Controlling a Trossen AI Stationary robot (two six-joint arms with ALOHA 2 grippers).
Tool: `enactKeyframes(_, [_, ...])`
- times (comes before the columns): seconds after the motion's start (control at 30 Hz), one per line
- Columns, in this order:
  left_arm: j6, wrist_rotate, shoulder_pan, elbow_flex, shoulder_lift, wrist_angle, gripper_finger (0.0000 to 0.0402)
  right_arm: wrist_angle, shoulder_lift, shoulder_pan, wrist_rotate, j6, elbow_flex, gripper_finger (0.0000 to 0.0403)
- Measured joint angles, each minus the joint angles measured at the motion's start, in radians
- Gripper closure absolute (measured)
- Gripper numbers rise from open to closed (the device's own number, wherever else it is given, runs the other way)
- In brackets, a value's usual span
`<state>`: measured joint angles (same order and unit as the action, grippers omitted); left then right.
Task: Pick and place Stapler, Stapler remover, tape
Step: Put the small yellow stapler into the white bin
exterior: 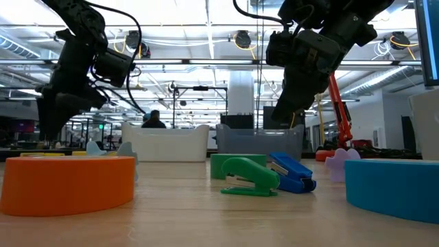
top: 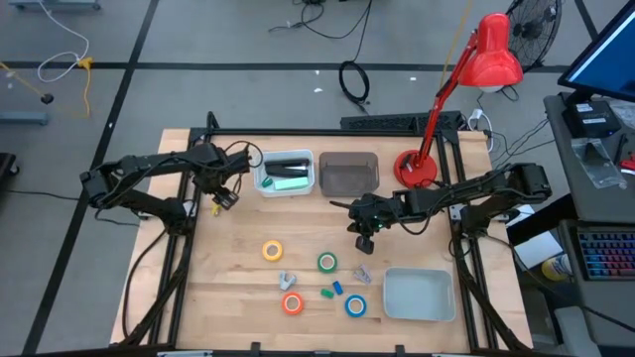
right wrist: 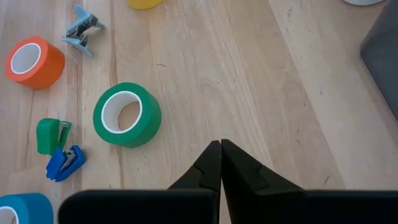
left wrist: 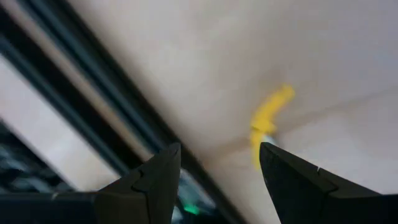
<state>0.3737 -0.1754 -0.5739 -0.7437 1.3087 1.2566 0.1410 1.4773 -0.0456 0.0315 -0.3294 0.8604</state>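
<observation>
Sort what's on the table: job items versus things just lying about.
Job: yellow tape, green tape, orange tape, blue tape, green stapler, blue stapler, grey staple remover, lilac staple remover; probably drop-offs: white bin, grey bin, white tray.
Lying about: red lamp.

Counts of the things on the wooden table (top: 238, 297)

There are four tape rolls: one yellow (top: 272, 251), one green (top: 326, 262), one orange (top: 292, 303) and one blue (top: 356, 306), all in the lower middle of the high view. Two small staplers lie between them, one green (top: 326, 293) and one blue (top: 337, 287). Two metal staple removers show, one (top: 286, 281) beside the orange roll and one (top: 362, 273) right of the green roll. Three trays stand on the table: a white one (top: 262, 174) and a dark one (top: 347, 175) at the upper middle, and a pale one (top: 418, 296) at the lower right. One red desk lamp (top: 437, 109) stands at the upper right. Two robot arms reach in, one from each side.
</observation>
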Motion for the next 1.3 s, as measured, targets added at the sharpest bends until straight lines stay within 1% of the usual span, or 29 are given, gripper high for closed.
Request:
enactKeyframes(0.03, [-0.039, -0.030, 0.000, 0.000, 0.000, -0.010, 0.0179, 0.000, 0.000, 0.000, 0.000, -0.002, 0.000, 0.0399])
enactKeyframes(0.07, [-0.064, -0.038, 0.000, 0.000, 0.000, -0.019, 0.0179, 0.000, 0.000, 0.000, 0.000, -0.004, 0.000, 0.0399])
enactKeyframes(0.17, [-0.107, 0.016, -0.003, -0.001, 0.000, -0.028, 0.0179, 0.000, 0.000, 0.000, 0.000, -0.006, 0.000, 0.0399])
enactKeyframes(0.27, [-0.116, 0.034, 0.015, -0.001, 0.000, -0.030, 0.0179, 0.000, 0.000, 0.000, 0.000, -0.006, 0.000, 0.0399])
enactKeyframes(0.33, [-0.093, 0.044, 0.025, -0.001, 0.000, -0.025, 0.0179, 0.000, 0.000, 0.000, -0.001, -0.006, 0.000, 0.0399])
enactKeyframes(0.43, [-0.036, 0.093, 0.027, 0.006, 0.000, -0.021, 0.0179, -0.001, 0.000, 0.000, -0.002, -0.007, 0.000, 0.0399])
enactKeyframes(0.57, [0.030, 0.168, 0.026, 0.053, 0.000, -0.033, 0.0179, -0.001, 0.000, 0.000, -0.003, -0.022, 0.000, 0.0399])
enactKeyframes(0.67, [0.040, 0.213, 0.026, 0.091, 0.000, -0.080, 0.0179, -0.001, 0.000, 0.000, -0.003, -0.025, 0.000, 0.0399])
enactKeyframes(0.8, [0.062, 0.215, 0.026, 0.114, 0.000, -0.112, 0.0179, -0.001, 0.000, 0.000, -0.003, -0.026, 0.000, 0.0399])
enactKeyframes(0.93, [0.075, 0.197, 0.017, 0.134, 0.000, -0.145, 0.0179, -0.001, 0.000, 0.000, -0.003, -0.026, 0.000, 0.0399])
enactKeyframes(1.17, [0.119, 0.269, -0.014, 0.203, 0.000, -0.219, 0.0179, -0.001, 0.000, 0.000, -0.003, -0.051, 0.000, 0.0399])
enactKeyframes(1.3, [0.170, 0.271, -0.015, 0.200, 0.000, -0.219, 0.0179, -0.001, 0.000, 0.000, -0.003, -0.052, 0.000, 0.0399])
